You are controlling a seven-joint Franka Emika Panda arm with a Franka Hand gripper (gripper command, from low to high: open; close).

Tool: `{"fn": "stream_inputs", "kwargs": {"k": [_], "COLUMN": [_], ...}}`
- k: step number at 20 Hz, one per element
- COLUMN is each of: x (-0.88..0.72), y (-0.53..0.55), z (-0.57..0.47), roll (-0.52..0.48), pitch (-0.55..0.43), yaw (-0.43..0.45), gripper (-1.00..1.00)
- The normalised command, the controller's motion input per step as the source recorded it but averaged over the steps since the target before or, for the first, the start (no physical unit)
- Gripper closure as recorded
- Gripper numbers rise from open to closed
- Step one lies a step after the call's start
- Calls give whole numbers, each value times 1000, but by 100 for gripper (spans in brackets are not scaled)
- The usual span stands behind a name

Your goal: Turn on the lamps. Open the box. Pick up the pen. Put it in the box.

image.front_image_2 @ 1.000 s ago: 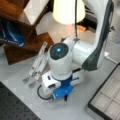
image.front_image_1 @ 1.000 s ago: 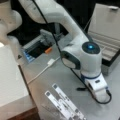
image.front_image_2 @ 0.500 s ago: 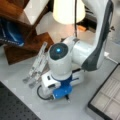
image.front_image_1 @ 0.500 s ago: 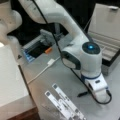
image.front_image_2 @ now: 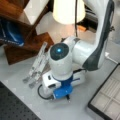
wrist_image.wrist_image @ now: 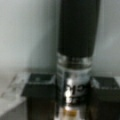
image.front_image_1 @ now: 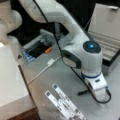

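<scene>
Black pen (wrist_image.wrist_image: 77, 50) lies between the claw's (wrist_image.wrist_image: 72, 100) two fingers (wrist_image.wrist_image: 40, 97), low on the worktop (image.front_image_1: 57, 75); it looks clenched. Box (image.front_image_1: 107, 37) open, lamp (image.front_image_2: 68, 11) lit: pickup underway, fingers already closed.

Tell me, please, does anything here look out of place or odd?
Nothing stands out. The box stands open, the lamp glows, and the pen lies between the gripper fingers, low over the table. Nothing is spilled or broken.

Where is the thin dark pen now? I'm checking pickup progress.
In the wrist view, the thin dark pen stands between the gripper fingers; in a front view it lies on the table under the gripper.
</scene>
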Motion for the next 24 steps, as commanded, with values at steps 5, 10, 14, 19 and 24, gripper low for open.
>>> {"fn": "stream_inputs", "kwargs": {"k": [5, 10, 14, 19, 24], "x": [-86, -24, 8, -28, -102], "y": [173, 140, 94, 126, 163], "z": [384, 358, 225, 260, 251], "roll": [-75, -71, -100, -92, -116], "pitch": [116, 87, 102, 82, 57], "yaw": [-193, -151, -261, -323, -346], "gripper": [100, 100, 100, 100, 100]}}
